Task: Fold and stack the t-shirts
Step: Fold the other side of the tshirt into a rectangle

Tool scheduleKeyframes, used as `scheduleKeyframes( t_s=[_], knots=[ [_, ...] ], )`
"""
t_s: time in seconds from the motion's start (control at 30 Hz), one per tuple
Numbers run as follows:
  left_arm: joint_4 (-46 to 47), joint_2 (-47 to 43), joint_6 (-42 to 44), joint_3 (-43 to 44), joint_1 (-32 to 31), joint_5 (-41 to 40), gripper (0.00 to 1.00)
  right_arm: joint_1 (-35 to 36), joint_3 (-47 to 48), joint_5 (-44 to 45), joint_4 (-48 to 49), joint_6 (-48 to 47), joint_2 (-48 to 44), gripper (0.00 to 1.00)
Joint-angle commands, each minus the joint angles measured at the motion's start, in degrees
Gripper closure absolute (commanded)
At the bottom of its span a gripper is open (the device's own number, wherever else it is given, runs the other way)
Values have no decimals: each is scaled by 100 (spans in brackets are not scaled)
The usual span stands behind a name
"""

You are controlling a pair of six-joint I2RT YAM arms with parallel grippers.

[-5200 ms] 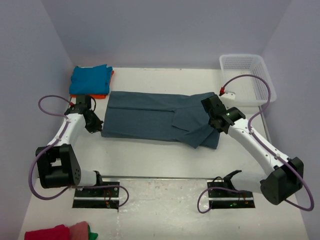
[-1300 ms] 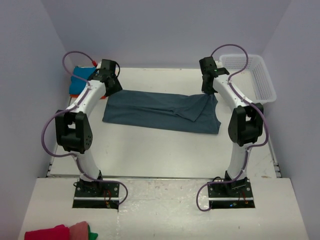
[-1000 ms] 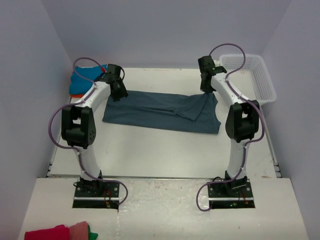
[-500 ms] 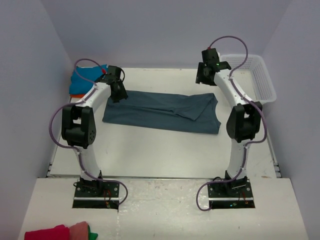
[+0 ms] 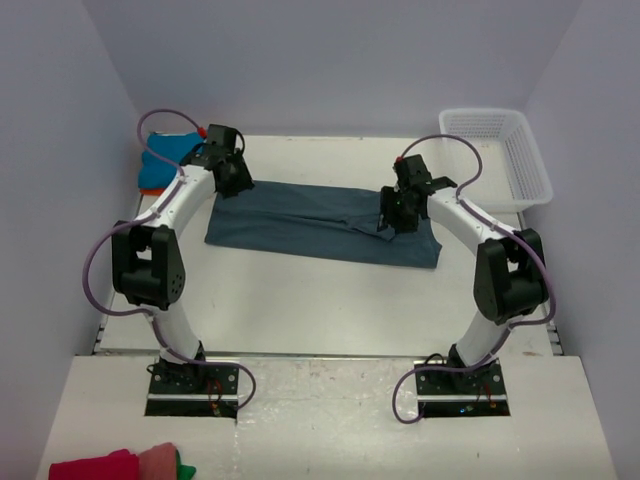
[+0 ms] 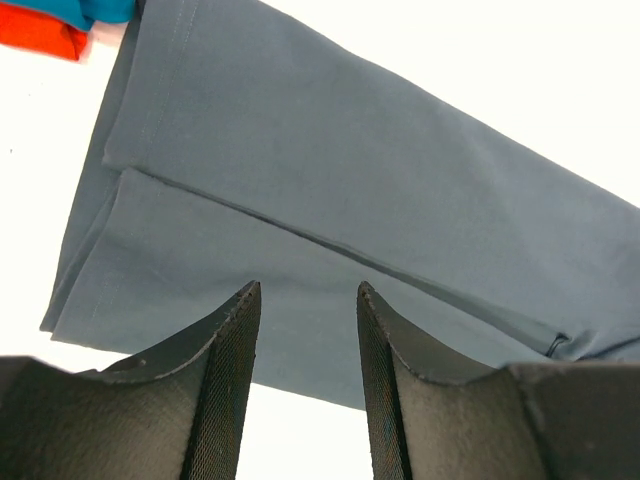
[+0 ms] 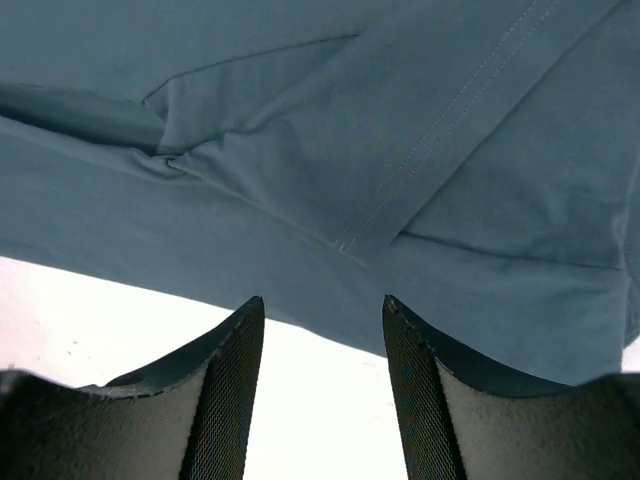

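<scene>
The slate-blue t-shirt (image 5: 310, 218) lies flat mid-table as a long folded band, also filling the left wrist view (image 6: 350, 180) and the right wrist view (image 7: 350, 130). The turquoise t-shirt (image 5: 160, 163) sits folded at the far left on the orange t-shirt (image 5: 148, 189); both peek into the left wrist view's corner, turquoise (image 6: 95, 10) and orange (image 6: 40, 35). My left gripper (image 5: 233, 181) (image 6: 305, 295) hovers open over the slate-blue shirt's far-left corner, holding nothing. My right gripper (image 5: 393, 213) (image 7: 320, 305) hangs open above the shirt's right part, where a sleeve is folded in.
A white mesh basket (image 5: 480, 112) stands at the far right corner. A red and pink cloth bundle (image 5: 110, 465) lies off the table at the near left. Purple walls close in both sides and the back.
My right gripper opened, let go of the slate-blue shirt's far-right corner, rose, then swung nearer over the shirt's right part. The corner now lies flat. The left gripper rose a little and swung farther away.
</scene>
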Motion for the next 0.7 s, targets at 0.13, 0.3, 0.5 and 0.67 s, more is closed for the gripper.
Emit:
scheduleKeyframes(
  t_s=[0.13, 0.3, 0.5, 0.67],
  knots=[
    [70, -378, 227, -170, -33, 121, 55, 107, 110, -27, 336, -61, 253, 49],
    [97, -396, 236, -170, -33, 174, 55, 116, 190, 26, 362, -61, 543, 55],
    [105, -440, 262, -152, -33, 218, 54, 125, 260, 254, 327, -70, 763, 55],
    [114, -440, 297, -179, -33, 288, 54, 125, 383, 429, 266, -97, 912, 55]
  ],
)
